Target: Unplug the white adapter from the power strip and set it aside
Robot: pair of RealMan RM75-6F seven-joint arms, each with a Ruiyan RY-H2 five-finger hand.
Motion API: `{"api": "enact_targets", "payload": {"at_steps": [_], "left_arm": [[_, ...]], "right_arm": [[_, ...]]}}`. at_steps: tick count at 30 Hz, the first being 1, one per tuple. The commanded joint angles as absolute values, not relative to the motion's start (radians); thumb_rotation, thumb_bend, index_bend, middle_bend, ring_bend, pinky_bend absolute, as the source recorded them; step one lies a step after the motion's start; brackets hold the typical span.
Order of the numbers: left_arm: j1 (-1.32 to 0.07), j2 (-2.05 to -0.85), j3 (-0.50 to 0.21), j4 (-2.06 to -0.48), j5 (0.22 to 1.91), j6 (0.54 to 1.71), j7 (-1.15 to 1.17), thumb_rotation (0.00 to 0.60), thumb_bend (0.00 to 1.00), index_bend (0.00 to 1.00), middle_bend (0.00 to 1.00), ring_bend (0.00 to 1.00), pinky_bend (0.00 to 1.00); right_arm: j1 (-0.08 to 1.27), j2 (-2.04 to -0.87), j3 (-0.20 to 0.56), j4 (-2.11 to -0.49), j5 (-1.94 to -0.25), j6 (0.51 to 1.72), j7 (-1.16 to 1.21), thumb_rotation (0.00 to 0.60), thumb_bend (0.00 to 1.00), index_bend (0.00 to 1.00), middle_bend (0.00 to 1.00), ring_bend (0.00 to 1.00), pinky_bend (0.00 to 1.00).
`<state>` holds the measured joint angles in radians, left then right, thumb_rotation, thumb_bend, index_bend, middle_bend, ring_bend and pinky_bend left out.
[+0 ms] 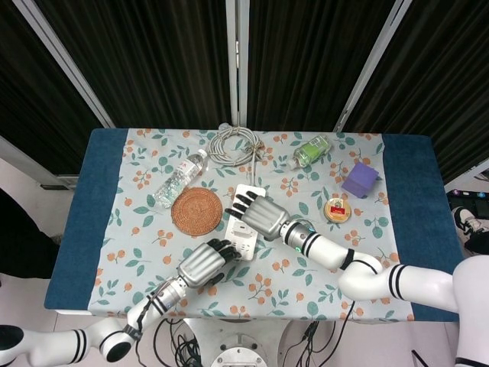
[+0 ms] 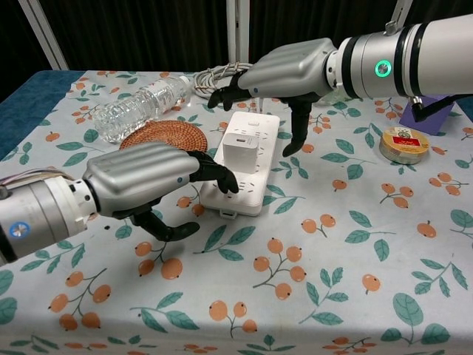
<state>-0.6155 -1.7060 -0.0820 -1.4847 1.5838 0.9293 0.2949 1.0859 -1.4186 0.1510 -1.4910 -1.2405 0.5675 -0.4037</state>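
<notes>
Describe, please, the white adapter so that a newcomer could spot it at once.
Find the white power strip lying mid-table beside the round woven coaster. The white adapter is the small cube standing plugged into its top, the only block rising above the strip's flat face.

The white adapter [image 2: 239, 151], a small boxy cube with a port on its top face, stands upright and still plugged into the power strip [image 2: 255, 142] near the middle of the chest view. The power strip is a flat white rectangle lying lengthwise, running from centre frame toward the top.
</notes>
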Motion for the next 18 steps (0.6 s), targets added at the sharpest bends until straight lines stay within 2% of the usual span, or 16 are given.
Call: {"api": "enact_targets", "payload": {"at_steps": [1, 9, 14, 18], "left_arm": [[-0.625, -1.727, -0.081, -1.465, 1.58, 0.942, 0.279, 0.6, 0.37, 0.24, 0.26, 0.17, 0.29], [-0.646, -1.757, -0.072, -1.419, 1.568, 0.948, 0.295, 0.6, 0.37, 0.24, 0.26, 0.17, 0.28], [-0.651, -1.765, -0.063, -1.407, 1.557, 0.955, 0.307, 0.6, 0.37, 0.24, 0.26, 0.17, 0.27], [-0.654, -1.769, -0.059, -1.4, 1.549, 0.96, 0.308, 0.6, 0.37, 0.24, 0.26, 0.17, 0.27]], "right_arm": [[1.095, -1.449, 0.133, -1.45, -1.273, 0.566, -0.379, 0.6, 0.06, 0.01, 0.15, 0.0, 0.15], [1.117, -1.498, 0.113, -1.382, -1.329, 0.56, -0.335, 0.6, 0.07, 0.06, 0.17, 0.01, 0.19], [1.126, -1.536, 0.1, -1.331, -1.373, 0.572, -0.309, 0.6, 0.15, 0.16, 0.21, 0.06, 0.23], [1.13, -1.56, 0.092, -1.293, -1.408, 0.585, -0.272, 0.6, 0.16, 0.22, 0.23, 0.09, 0.24]]}}
